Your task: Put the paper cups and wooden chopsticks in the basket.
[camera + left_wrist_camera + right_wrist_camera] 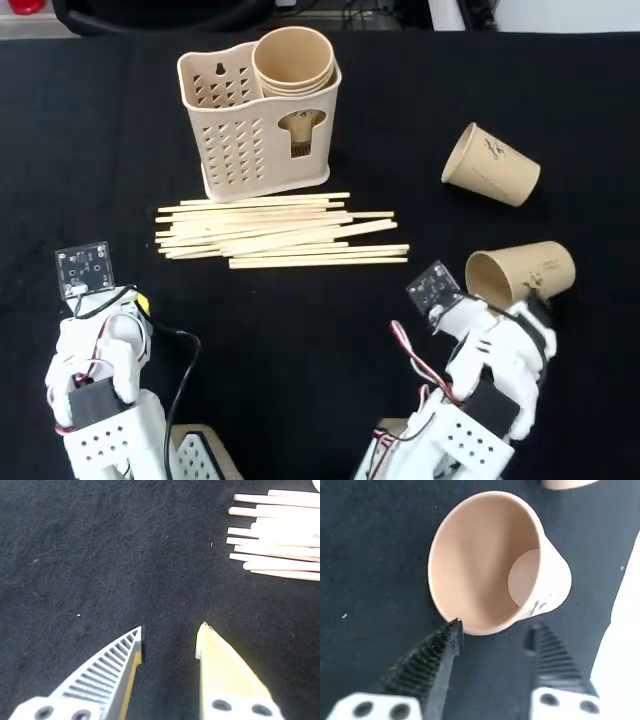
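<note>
Hanging low at the near edge of the black cloth-covered table (300,360), the left pincer (171,628), one ribbed finger grey and the other yellow, has its tips spread with bare cloth between them; the cut ends of the pale wooden chopsticks (280,232) lie a little beyond it and off to one side, not touching it. Beside it, the right pincer (496,627), black-fingered, is spread as well; a tan paper cup (520,272) lies on its side just ahead of it, open mouth turned towards the fingers; one fingertip (454,628) sits right at the cup's lower rim, the other just beside its wall, and the cup is not pinched. Farther in, the chopsticks make a loose flat bundle across the middle of the table, close in front of the cream perforated plastic basket (250,150); the basket stands upright with a stack of tan paper cups (293,60) nested in one compartment. A second loose tan paper cup (490,165) lies on its side well away from the basket, on the right arm's side, apart from the first.
</note>
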